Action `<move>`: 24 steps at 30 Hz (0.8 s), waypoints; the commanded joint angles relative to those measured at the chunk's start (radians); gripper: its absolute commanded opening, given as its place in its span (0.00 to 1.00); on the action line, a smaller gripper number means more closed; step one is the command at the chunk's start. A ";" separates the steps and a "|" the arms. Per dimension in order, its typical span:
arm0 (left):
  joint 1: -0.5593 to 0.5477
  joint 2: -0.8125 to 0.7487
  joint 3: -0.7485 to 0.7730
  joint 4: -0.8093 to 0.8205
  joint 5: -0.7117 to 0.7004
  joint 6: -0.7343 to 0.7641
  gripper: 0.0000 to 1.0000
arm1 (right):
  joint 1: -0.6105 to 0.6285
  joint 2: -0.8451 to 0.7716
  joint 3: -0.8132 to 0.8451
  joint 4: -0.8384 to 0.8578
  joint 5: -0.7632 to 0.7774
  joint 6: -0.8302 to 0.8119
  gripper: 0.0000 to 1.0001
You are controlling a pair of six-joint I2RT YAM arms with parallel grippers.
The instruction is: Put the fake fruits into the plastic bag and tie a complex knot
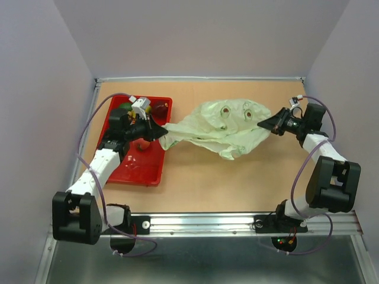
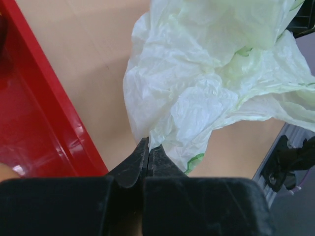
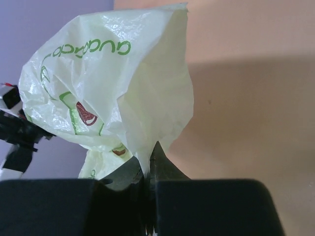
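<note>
Left end effector [image 2: 148, 146], right end effector [image 3: 150, 152]: tight on opposite ends of plastic bag [image 1: 231, 127].

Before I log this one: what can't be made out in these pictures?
Top view: the left arm covers part of the red rectangular plastic tray, so its small plastic fruits cannot be counted.
All views: the crumpled pale-green plastic bag hides whether anything lies inside.
Wrist views: folds hide which part of the bag the left gripper and right gripper pinch.
Left wrist view: the tray is cut off by the left edge.
</note>
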 commanded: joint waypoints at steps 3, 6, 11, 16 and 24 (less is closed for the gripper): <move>-0.154 0.133 0.128 0.012 0.015 -0.014 0.00 | -0.001 -0.017 0.005 -0.215 0.104 -0.388 0.45; -0.213 0.206 0.168 0.016 0.003 -0.079 0.00 | -0.001 -0.025 0.097 -0.399 0.147 -0.583 0.91; -0.224 0.309 0.244 0.016 0.055 -0.187 0.00 | 0.017 -0.148 0.191 -0.499 0.303 -0.890 0.92; -0.227 0.325 0.261 0.039 0.100 -0.259 0.00 | 0.222 -0.289 0.176 -0.519 0.496 -1.073 0.79; -0.227 0.304 0.258 0.003 0.097 -0.242 0.00 | 0.238 -0.235 0.260 -0.507 0.853 -1.040 1.00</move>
